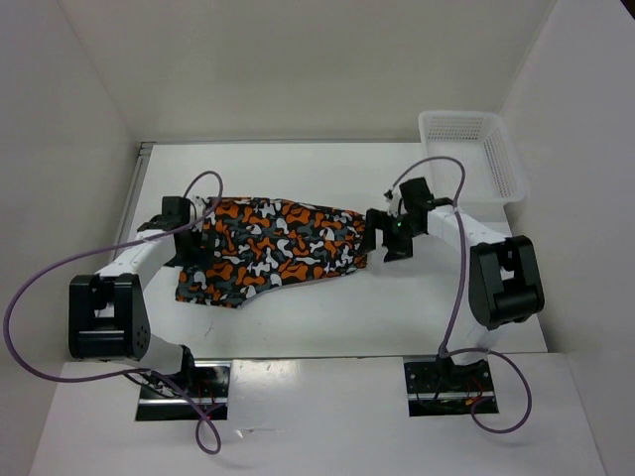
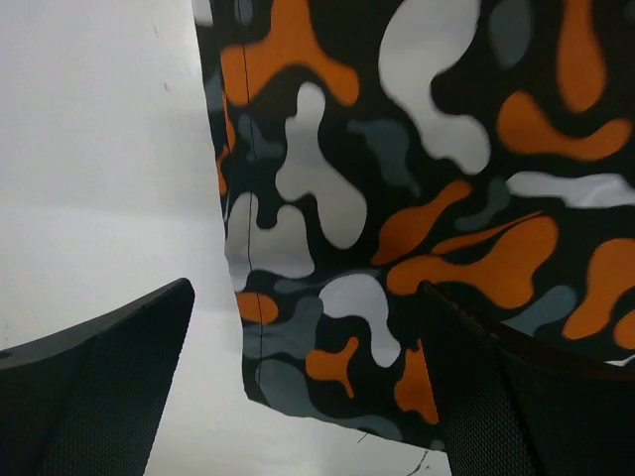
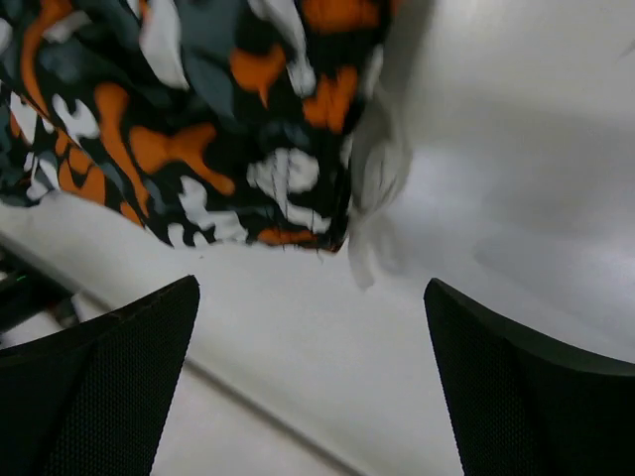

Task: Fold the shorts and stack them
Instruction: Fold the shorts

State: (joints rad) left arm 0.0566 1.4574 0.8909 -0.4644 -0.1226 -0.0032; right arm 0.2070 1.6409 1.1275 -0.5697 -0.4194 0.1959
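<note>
The shorts [image 1: 278, 253], camouflage in orange, black, grey and white, lie folded flat in the middle of the table. My left gripper [image 1: 193, 238] is at their left end, open. In the left wrist view the shorts' corner [image 2: 397, 198] lies between the spread fingers [image 2: 99, 387], and the right-hand finger is over the cloth. Nothing is gripped. My right gripper [image 1: 385, 241] stands open just off their right end. In the right wrist view the shorts' edge [image 3: 198, 119] lies beyond the gripper [image 3: 313, 387], with bare table between the fingers.
A white mesh basket [image 1: 471, 149] stands at the back right corner of the table [image 1: 327, 317]. White walls close in the left, right and back. Purple cables loop from both arms near the front edge.
</note>
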